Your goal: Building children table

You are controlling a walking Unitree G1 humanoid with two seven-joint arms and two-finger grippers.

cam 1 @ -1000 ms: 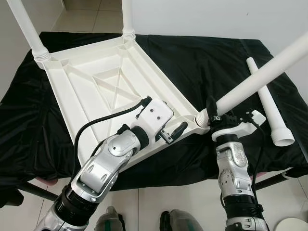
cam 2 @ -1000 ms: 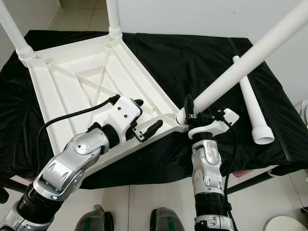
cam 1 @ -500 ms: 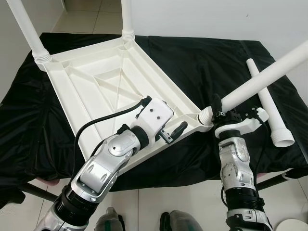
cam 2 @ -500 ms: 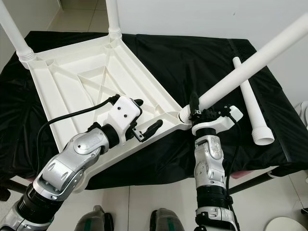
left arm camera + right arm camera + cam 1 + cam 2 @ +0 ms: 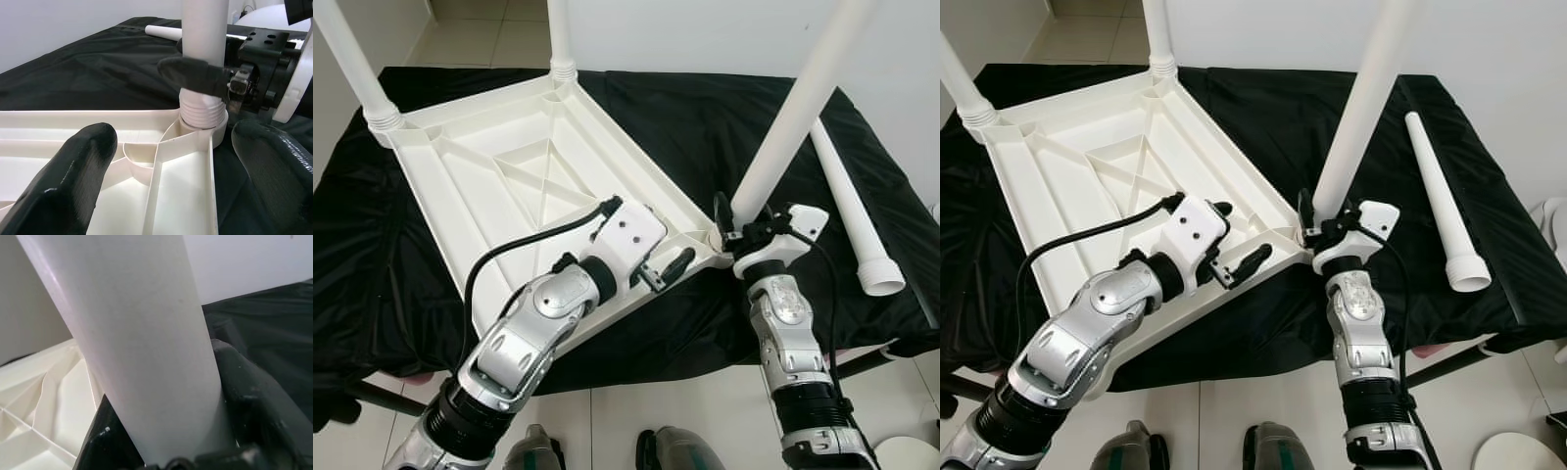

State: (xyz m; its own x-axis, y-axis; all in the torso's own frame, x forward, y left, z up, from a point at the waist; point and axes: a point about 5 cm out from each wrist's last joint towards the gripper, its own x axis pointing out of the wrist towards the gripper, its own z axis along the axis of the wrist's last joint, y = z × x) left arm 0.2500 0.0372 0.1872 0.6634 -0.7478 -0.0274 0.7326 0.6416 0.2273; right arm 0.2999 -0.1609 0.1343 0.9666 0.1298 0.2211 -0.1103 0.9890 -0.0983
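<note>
Gripping smooth white tubular leg (image 5: 783,137), right claw (image 5: 741,231)

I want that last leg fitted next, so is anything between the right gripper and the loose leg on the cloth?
Nothing lies between them, but the right gripper is shut on the third leg at its corner socket. The loose leg lies beside it on the cloth.

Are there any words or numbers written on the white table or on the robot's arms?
Only small white print on one black finger of the left gripper, too small to read.
The upside-down tabletop is plain white plastic.
The table leg in the right claw is plain white.
The spare leg on the black cloth is plain too.
</note>
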